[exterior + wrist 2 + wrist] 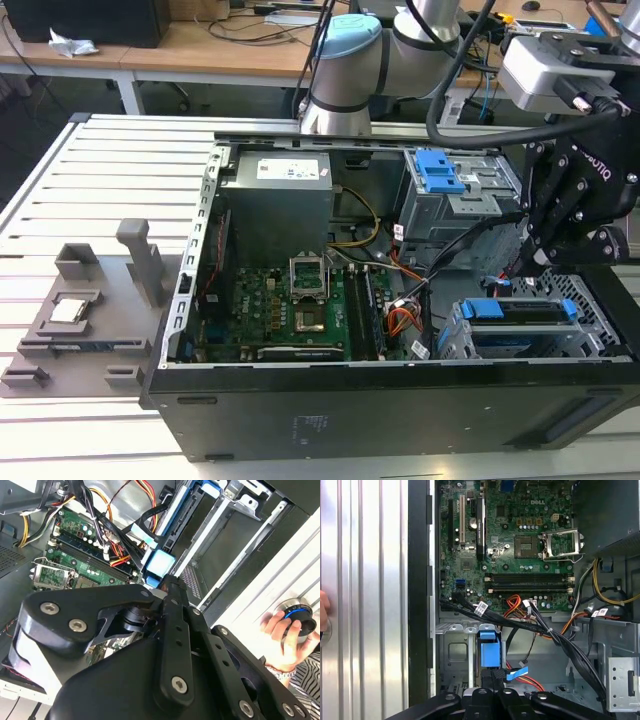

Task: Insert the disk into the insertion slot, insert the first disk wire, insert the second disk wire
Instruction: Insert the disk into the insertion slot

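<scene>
Slatted grey desk (pixel 100 180); fingers (pixel 172 630) clamp a black wire plug (pixel 495 674) against the blue-framed silver disk (pixel 487 652); press squarely, gently.

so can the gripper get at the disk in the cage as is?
Likely yes: the gripper hangs just above the disk in the insertion slot, and the black cables pass beside it.

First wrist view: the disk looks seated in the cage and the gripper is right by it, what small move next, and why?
Probably a short, slow advance of the gripper straight toward the blue-framed end of the disk, which sits in the insertion slot. The gripper's tip is just off that end, with a light-blue flat cable beside it, so no sideways shift looks needed.
</scene>
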Robot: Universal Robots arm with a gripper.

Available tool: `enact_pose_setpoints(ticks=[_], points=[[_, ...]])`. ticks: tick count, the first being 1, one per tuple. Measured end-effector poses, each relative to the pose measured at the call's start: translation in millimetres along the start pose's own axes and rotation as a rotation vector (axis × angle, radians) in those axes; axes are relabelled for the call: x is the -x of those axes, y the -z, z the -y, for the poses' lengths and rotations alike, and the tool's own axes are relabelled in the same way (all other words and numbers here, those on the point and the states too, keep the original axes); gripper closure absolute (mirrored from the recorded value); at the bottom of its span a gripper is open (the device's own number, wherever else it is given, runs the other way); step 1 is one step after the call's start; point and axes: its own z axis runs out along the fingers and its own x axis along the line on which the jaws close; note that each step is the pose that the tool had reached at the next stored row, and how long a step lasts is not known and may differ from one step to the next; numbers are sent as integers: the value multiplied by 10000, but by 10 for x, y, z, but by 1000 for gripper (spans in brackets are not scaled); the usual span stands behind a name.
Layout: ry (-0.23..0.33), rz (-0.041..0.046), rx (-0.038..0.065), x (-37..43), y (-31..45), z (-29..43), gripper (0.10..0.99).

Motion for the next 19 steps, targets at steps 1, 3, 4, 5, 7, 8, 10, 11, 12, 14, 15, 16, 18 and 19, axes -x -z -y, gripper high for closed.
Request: enact_pose_setpoints(ticks=[1,3,4,5,7,8,10,11,12,14,15,16,18,19], points=[[1,3,0,0,-1,8,980],[0,0,11,3,2,67,980],[0,0,15,6,3,86,980],[0,0,20,9,4,107,980],[2,1,33,15,4,143,980],[1,1,39,15,3,155,980],[2,0,46,16,0,171,980],[1,-2,50,16,-3,178,980],[1,-2,53,16,-6,182,980],[1,1,62,16,-29,199,980],[1,-2,65,17,-39,205,980],[1,-2,67,16,-49,208,980],[-1,-1,71,17,-87,213,980],[2,-1,73,17,-114,218,980]])
